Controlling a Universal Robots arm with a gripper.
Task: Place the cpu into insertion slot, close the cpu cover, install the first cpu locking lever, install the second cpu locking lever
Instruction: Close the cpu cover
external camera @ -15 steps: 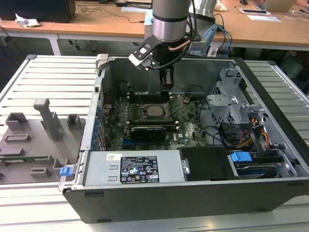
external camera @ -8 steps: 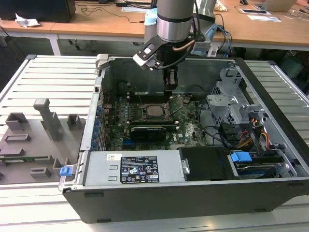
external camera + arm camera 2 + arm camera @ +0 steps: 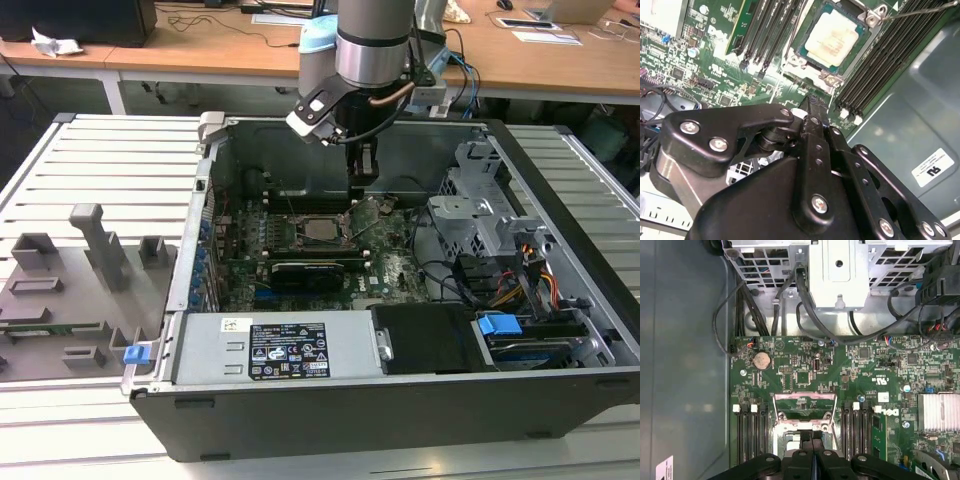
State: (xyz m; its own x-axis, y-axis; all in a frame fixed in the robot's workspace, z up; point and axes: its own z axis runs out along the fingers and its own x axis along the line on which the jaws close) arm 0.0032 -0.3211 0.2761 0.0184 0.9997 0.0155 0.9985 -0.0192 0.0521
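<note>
You see a green motherboard, a pale silvery-cream cpu, a black gripper, and a bright blue drive tab.

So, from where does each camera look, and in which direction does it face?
Exterior view: stands off the arm, above one long side of the open computer case, looking down into it; the arm and gripper are over the motherboard.
First wrist view: on the wrist, looks past the gripper across the motherboard to the drive cage.
Second wrist view: on the wrist, looks along the gripper to the cpu.
Shared: both wrist views show the memory slots; the exterior and second wrist views show the cpu.
</note>
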